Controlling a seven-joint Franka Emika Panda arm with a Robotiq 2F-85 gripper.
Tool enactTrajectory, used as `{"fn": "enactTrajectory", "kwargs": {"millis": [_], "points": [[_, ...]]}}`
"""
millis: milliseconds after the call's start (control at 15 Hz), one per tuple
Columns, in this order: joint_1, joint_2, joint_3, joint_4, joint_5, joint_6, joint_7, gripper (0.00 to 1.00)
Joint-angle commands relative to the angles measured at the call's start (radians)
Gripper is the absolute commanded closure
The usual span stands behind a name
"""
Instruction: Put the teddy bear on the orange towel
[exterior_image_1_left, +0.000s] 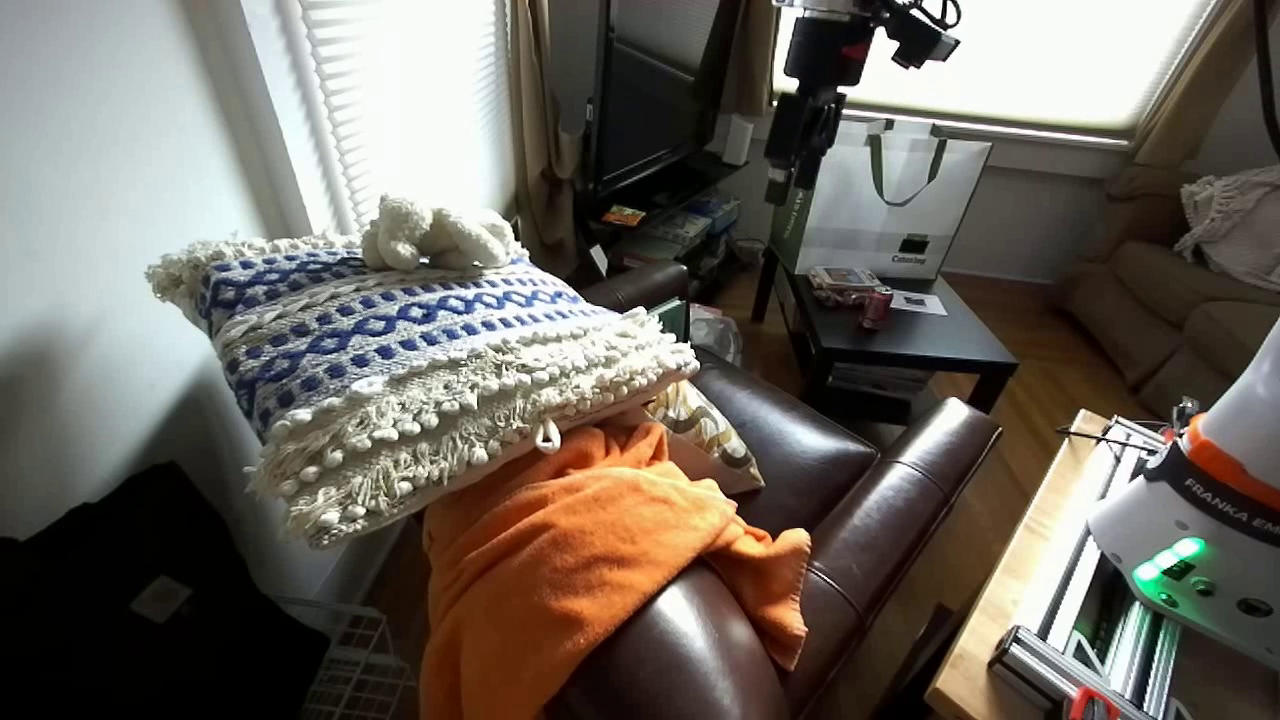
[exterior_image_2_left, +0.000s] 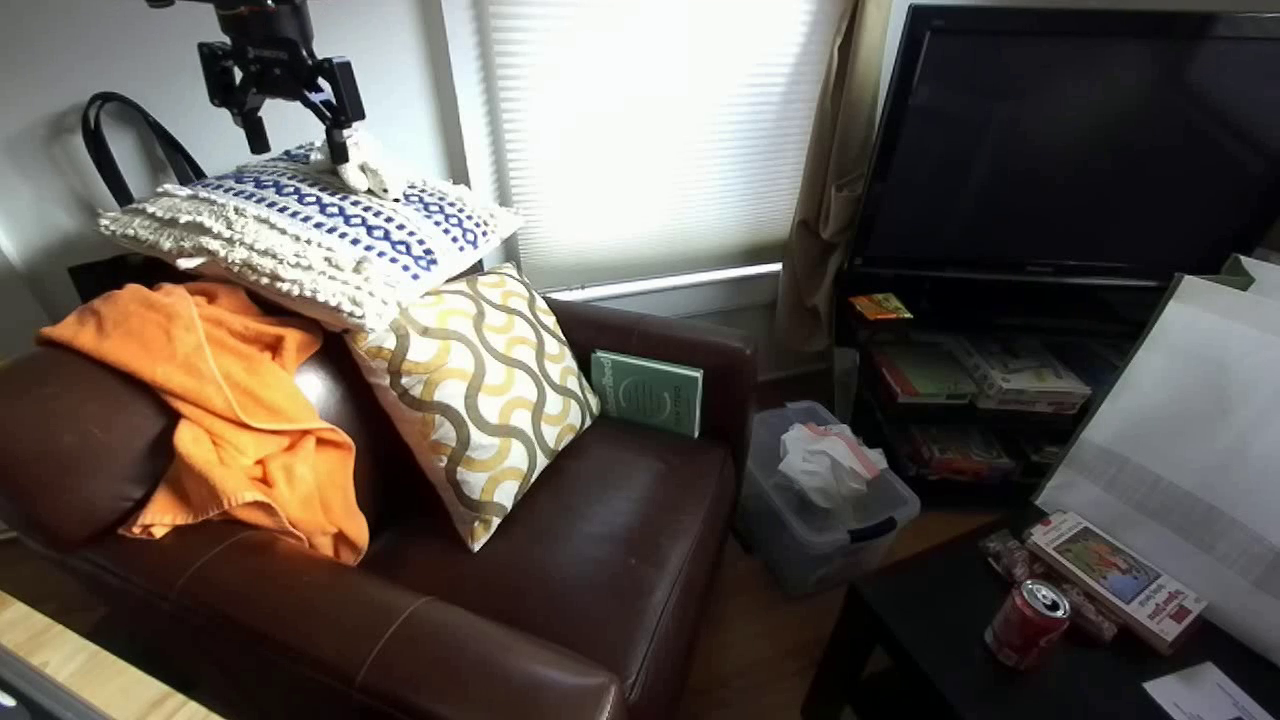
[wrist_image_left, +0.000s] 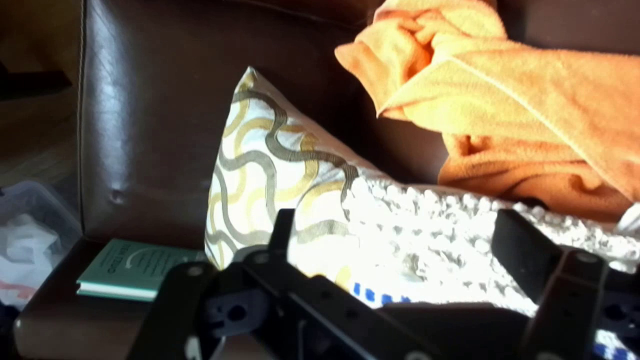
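The fingers (exterior_image_2_left: 339, 147) stand wide apart. In an exterior view the teddy bear (exterior_image_1_left: 460, 238) lies on a fringed pillow (exterior_image_1_left: 440, 345), left of the fingers and lower. In the wrist view this fringed pillow shows between the fingers, the orange towel (wrist_image_left: 525, 100) above them on a leather couch (wrist_image_left: 150, 125).

robot arm (exterior_image_1_left: 1215, 535): "FRANKA EM" | white bag (exterior_image_1_left: 860, 225): "Catering" | green book (exterior_image_2_left: 648, 393): title unclear
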Motion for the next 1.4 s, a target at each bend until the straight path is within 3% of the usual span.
{"fn": "enactTrajectory", "kwargs": {"millis": [0, 533, 667, 733, 1000, 1333], "points": [[-0.003, 0.118, -0.003, 0.187, 0.006, 0.0, -0.035, 0.0], [-0.002, 0.498, 0.031, 0.684, 0.073, -0.177, -0.423, 0.0], [-0.001, 0.58, 0.043, 0.8, 0.056, -0.259, -0.463, 0.0], [-0.001, 0.484, 0.035, 0.66, 0.045, -0.173, -0.415, 0.0], [-0.001, 0.574, 0.045, 0.777, 0.044, -0.224, -0.443, 0.0], [0.011, 0.673, 0.093, 0.849, 0.012, -0.167, -0.707, 0.0]]}}
